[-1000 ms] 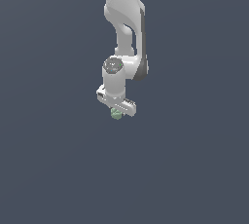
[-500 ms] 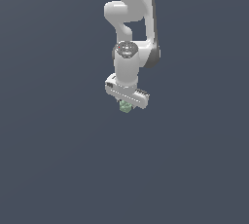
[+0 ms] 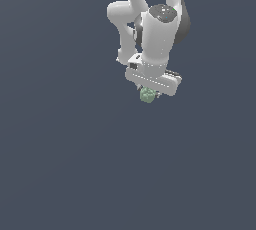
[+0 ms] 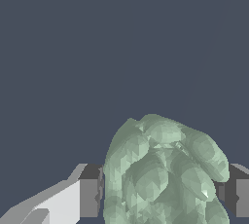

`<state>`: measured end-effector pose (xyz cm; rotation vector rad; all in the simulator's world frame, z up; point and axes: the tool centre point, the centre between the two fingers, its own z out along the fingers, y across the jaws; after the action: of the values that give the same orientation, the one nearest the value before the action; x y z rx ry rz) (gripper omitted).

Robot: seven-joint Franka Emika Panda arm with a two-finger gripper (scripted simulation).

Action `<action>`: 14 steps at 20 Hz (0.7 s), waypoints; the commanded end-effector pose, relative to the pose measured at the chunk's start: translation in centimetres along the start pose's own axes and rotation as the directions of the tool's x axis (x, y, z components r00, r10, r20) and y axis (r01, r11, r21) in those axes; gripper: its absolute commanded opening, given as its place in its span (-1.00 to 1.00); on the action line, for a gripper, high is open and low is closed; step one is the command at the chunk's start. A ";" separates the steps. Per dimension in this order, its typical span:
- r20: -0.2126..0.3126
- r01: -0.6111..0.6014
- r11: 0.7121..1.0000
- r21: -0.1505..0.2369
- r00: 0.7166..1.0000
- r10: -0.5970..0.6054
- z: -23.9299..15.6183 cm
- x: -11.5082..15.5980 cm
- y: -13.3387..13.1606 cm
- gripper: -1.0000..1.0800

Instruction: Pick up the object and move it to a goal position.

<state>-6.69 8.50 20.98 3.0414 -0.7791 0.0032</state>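
Note:
The object [image 3: 147,95], a small pale green knobbly lump, hangs just under the white hand of the arm in the exterior view. My gripper [image 3: 149,94] is shut on it, and the hand's wide body hides most of the fingers there. In the wrist view the object [image 4: 163,174] fills the space between the two fingers [image 4: 89,196], which press on its sides. It is held up off the ground, with only dark background around it.
The white arm [image 3: 155,24] reaches down from the top of the exterior view. Everything else is a plain dark grey-blue surface with no other objects or edges in sight.
The arm has carried the object upward and toward the exterior view's right, and the hand now looks larger. The grip on the object is unchanged.

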 end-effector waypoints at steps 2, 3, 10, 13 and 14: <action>0.000 -0.001 1.000 -0.001 1.000 0.001 -3.6 -1.5 -2.4 -1.00; 0.000 -0.001 1.000 -0.001 1.000 0.001 -4.6 -1.9 -3.1 -1.00; 0.001 0.000 1.000 0.000 1.000 0.000 -11.2 -4.5 -7.7 -1.00; 0.001 0.000 1.000 0.000 1.000 0.000 -13.4 -5.4 -9.3 -1.00; 0.001 0.000 1.000 0.000 1.000 0.000 -14.1 -5.6 -9.8 -1.00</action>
<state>-6.89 18.97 33.96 3.0428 -0.7780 0.0034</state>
